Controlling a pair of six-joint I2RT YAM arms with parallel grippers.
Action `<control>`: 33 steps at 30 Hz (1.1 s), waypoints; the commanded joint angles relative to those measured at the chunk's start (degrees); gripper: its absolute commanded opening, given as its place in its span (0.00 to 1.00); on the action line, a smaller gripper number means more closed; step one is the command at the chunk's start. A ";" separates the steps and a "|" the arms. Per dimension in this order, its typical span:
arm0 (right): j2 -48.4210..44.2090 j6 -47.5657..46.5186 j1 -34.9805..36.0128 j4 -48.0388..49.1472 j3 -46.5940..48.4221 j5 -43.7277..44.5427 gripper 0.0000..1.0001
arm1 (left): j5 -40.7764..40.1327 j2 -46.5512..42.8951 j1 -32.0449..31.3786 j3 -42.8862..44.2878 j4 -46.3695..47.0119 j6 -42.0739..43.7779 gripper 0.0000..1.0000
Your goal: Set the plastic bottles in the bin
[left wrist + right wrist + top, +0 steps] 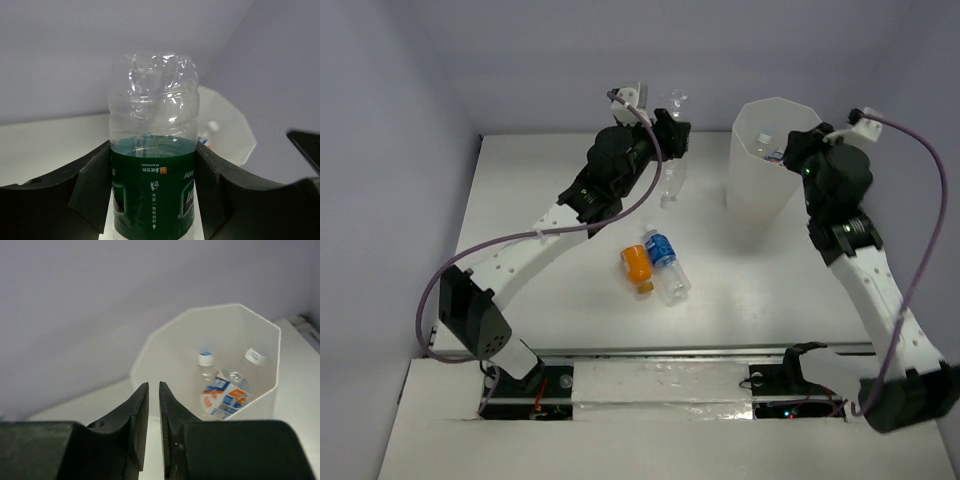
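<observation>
The left gripper (152, 167) clamps a green-label bottle (152, 125) above the counter (520, 200) at 12 o'clock, at 9 o'clock from the bin (745, 160). The right gripper (154, 390), nearly closed and empty, hovers at the bin's 3 o'clock rim. Two bottles (225, 395) lie inside the bin. An orange bottle (638, 265) and a blue-label bottle (667, 262) lie mid-counter.

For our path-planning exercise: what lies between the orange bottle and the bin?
In the top view, the blue-labelled bottle lies right beside the orange bottle on the side toward the bin; beyond it, bare table.
</observation>
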 commanded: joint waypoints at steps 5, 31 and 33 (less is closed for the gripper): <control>-26.58 11.05 -0.30 6.52 -21.12 -14.65 0.16 | 0.48 9.16 -3.35 16.96 9.87 2.23 0.52; -47.35 12.74 0.76 2.74 -47.54 -40.53 0.16 | -5.23 54.95 -6.34 64.78 33.16 -0.49 0.56; -46.82 12.65 1.28 3.18 -47.72 -40.97 0.16 | -6.19 56.28 -6.34 65.92 33.52 -0.58 0.57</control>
